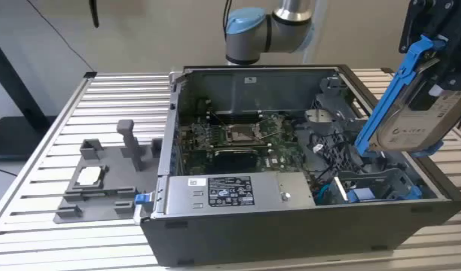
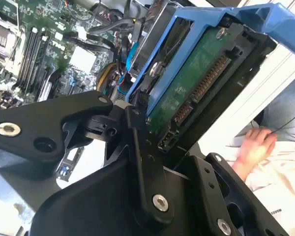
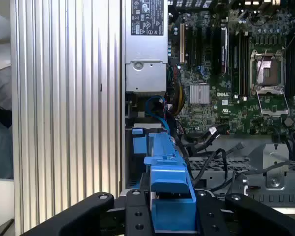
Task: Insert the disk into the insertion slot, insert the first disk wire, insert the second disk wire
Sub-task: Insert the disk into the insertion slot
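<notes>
Exterior view: the gripper is pinching the disk, which is hanging tilted below it, above the insertion slot. Second wrist view: the disk's green board is showing. First wrist view: the gripper is clamping the blue carrier

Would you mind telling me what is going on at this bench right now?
A single robot arm is working over an open computer case on a slatted table. Its gripper is shut on the disk, a hard drive in a blue carrier, and holds it tilted in the air above the insertion slot at the exterior view's right end of the case. The disk is not yet in the slot. A person's hand is visible past the disk in the second wrist view.
</notes>
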### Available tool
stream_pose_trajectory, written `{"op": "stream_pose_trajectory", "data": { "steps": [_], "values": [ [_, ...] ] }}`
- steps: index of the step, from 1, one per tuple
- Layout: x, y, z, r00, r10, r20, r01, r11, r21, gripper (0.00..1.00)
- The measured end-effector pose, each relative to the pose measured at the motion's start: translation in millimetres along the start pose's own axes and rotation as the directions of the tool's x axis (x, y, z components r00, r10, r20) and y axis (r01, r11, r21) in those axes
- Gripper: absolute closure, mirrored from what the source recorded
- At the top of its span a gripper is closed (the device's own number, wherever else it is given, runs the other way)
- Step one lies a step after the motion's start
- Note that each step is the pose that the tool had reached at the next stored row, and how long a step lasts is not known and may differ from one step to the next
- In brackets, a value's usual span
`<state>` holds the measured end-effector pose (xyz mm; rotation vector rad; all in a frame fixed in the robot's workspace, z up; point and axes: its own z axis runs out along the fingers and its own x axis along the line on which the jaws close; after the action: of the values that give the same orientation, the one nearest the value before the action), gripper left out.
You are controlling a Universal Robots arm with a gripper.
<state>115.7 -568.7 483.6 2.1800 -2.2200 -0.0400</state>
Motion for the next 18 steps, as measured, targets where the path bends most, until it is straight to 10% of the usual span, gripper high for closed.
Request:
{"op": "stream_pose_trajectory", "data": {
  "steps": [18],
  "values": [
    [0.0, -0.3, 8.2, 1.0000, -0.001, -0.0015, 0.001, 1.0000, -0.0004, 0.67]
  ]
}}
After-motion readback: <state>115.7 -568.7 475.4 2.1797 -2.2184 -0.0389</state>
